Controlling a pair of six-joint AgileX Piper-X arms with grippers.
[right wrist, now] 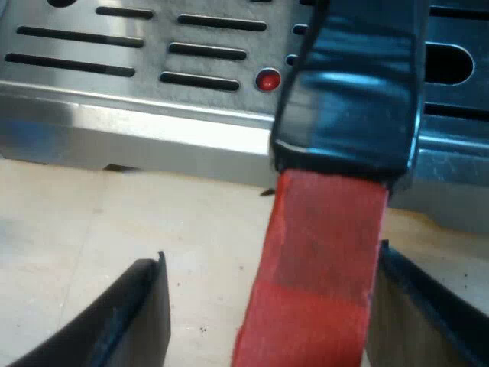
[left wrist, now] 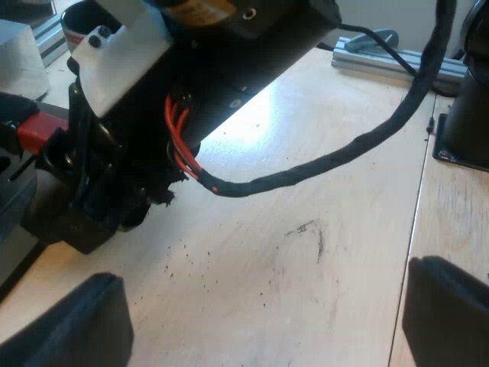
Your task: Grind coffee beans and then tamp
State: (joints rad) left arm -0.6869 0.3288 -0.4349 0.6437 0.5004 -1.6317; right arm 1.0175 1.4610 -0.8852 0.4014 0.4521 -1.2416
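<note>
The left tool (left wrist: 263, 271) hangs over the pale wooden table (left wrist: 321, 176) with its two black fingers (left wrist: 69, 325) spread wide and nothing between them. Dark specks (left wrist: 191, 267) lie scattered on the wood beneath it. Past that bare wood the right arm (left wrist: 221, 46) reaches down toward the espresso machine, and the red end (left wrist: 34, 130) of the holder's handle shows just beside its lower part. The right tool (right wrist: 271, 256) sits low at the espresso machine's (right wrist: 153, 122) front, close to the table. Its fingers (right wrist: 134, 313) are apart, one on each side of that red end. One finger stands clear of the red end and the other is just beside it. I cannot tell whether that finger touches it, and the tool has no grip on it. The holder's dark handle (right wrist: 351, 84) lies over the machine's slotted metal drip tray (right wrist: 114, 46) and points away from the machine, with the red end passing out between the fingers. The metal head of the holder is hidden, so I cannot tell whether it is locked into the machine.
</note>
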